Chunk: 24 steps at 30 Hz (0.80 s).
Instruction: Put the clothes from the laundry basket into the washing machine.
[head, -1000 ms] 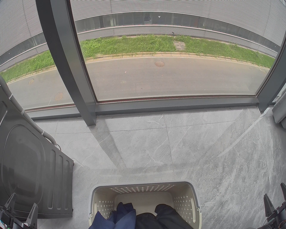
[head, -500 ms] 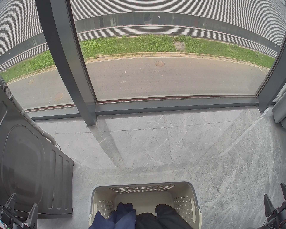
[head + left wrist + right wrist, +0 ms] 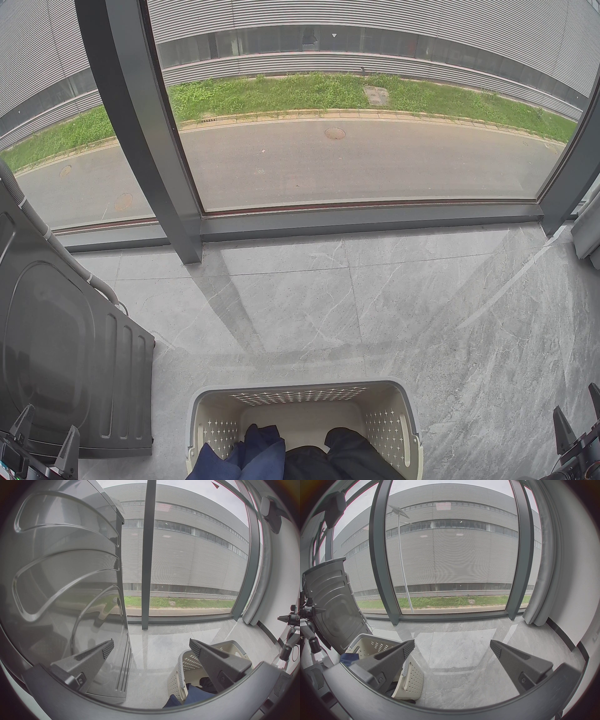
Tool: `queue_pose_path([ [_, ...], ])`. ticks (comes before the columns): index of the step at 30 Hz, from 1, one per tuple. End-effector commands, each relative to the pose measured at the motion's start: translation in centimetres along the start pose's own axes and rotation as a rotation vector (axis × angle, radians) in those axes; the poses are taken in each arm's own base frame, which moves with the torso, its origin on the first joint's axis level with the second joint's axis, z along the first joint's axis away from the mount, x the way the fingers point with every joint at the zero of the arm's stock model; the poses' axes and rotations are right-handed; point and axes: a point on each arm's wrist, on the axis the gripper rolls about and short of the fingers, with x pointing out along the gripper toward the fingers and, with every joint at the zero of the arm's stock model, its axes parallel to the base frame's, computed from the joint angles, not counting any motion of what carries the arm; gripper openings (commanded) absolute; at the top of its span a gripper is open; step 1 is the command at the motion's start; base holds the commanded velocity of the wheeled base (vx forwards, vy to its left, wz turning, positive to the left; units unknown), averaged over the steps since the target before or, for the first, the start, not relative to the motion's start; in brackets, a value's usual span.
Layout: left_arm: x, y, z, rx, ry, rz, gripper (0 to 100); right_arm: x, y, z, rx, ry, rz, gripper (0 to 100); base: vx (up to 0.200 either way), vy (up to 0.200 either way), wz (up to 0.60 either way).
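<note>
Fingers (image 3: 93, 655) of the left gripper (image 3: 150, 642) stand wide apart with nothing between them. The right gripper (image 3: 452, 642) is spread just as wide and also carries nothing. In the head view both grippers sit at the lower corners, cut off by the frame edge, the left one just beside the washing machine (image 3: 62, 362). The machine turns a ribbed dark grey panel toward the cameras, and I cannot tell where its door is. Between the arms the laundry basket (image 3: 300, 387) stands on the grey tiled floor (image 3: 375, 300), near the machine but apart from it. The clothes (image 3: 256, 456) lie inside, a navy piece beside a black one, both cropped by the lower edge. A curtain (image 3: 547, 583) hangs at the window's right.
</note>
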Motion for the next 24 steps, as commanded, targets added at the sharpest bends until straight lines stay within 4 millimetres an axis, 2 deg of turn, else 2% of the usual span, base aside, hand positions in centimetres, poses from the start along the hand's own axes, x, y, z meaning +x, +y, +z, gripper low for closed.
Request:
queue_pose_path([
  [1,-0.02,0.03,-0.49,0.0,-0.002,0.0,100,0.0,0.0,-0.53,0.0,0.001,0.0,100,-0.2,0.0,0.0],
  [24,-0.02,0.03,-0.49,0.0,-0.002,0.0,100,0.01,0.01,-0.53,0.0,0.001,-0.001,100,-0.2,0.0,0.0],
])
